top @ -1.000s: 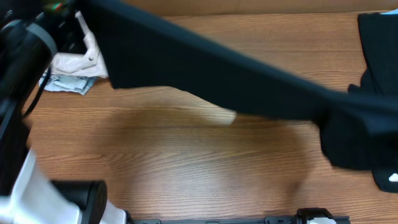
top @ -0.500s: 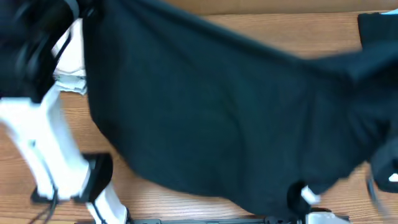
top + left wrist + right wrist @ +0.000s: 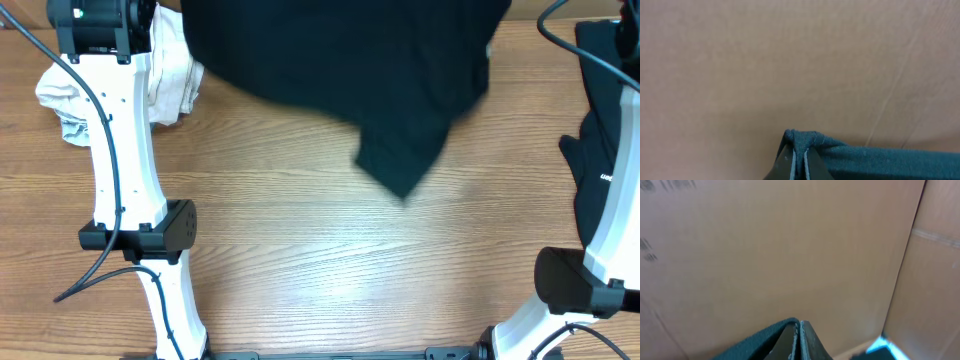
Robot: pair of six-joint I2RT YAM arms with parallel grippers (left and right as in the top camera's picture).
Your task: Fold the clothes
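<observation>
The task looks to be at an early stage. The black T-shirt [image 3: 340, 70] hangs in the air over the far half of the table [image 3: 320, 270], and no fold shows in it. One loose corner, perhaps a sleeve, droops toward the middle of the wood without clearly touching it.

The left gripper [image 3: 800, 156] has its jaws pressed together on a small bunched pinch of the dark fabric. The right gripper [image 3: 800, 337] is likewise clamped on a thin edge of the cloth. Both wrist views face plain brown cardboard [image 3: 790, 60], so the shirt seems to be held high by two points along its far edge.

What appears to be left is to lay the shirt out flat on the table, make the folds, and then deal with the rest of the clothes. The other black garments [image 3: 600, 110] lie heaped at the right edge, one with white lettering [image 3: 606, 178], and they are unfolded.

A crumpled white cloth [image 3: 175, 85] sits at the far left, just beside the left arm [image 3: 120, 170], close to the shirt's left side. The right arm [image 3: 600, 240] stands over the heap on the right, and a dark cable [image 3: 560, 30] loops above it. The near and middle table surface shows bare wood between the two arm bases.
</observation>
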